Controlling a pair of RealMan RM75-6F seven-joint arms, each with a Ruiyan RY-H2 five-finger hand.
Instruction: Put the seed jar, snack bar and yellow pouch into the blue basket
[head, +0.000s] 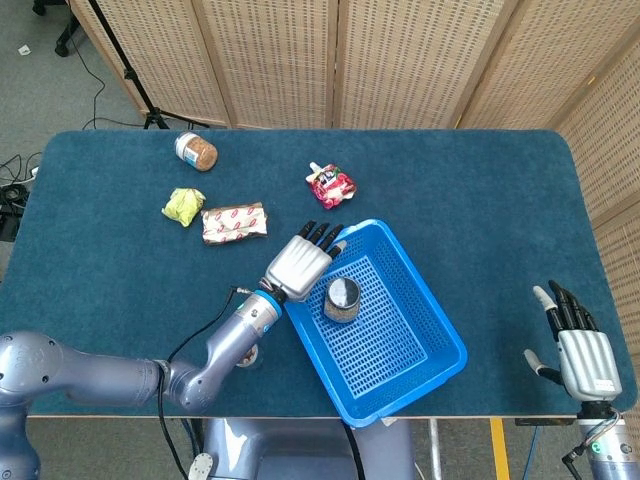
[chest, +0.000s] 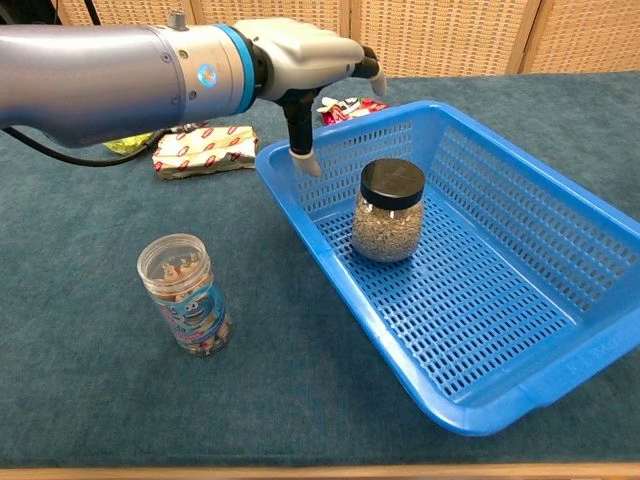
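- One of three is in: the seed jar (chest: 388, 211) stands upright in the blue basket (chest: 520, 340).
- My left robot hand (head: 297, 266) hovers beside it, fingers spread, empty (right robot hand (head: 583, 355) idle, open).
- Snack bar (head: 234, 222) and yellow pouch (head: 182, 206) wait on the bench (head: 480, 190).

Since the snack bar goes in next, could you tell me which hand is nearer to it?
The left hand is nearer: it hovers at the blue basket's far-left rim, close to the snack bar. The right hand hangs over the table's near-right corner.
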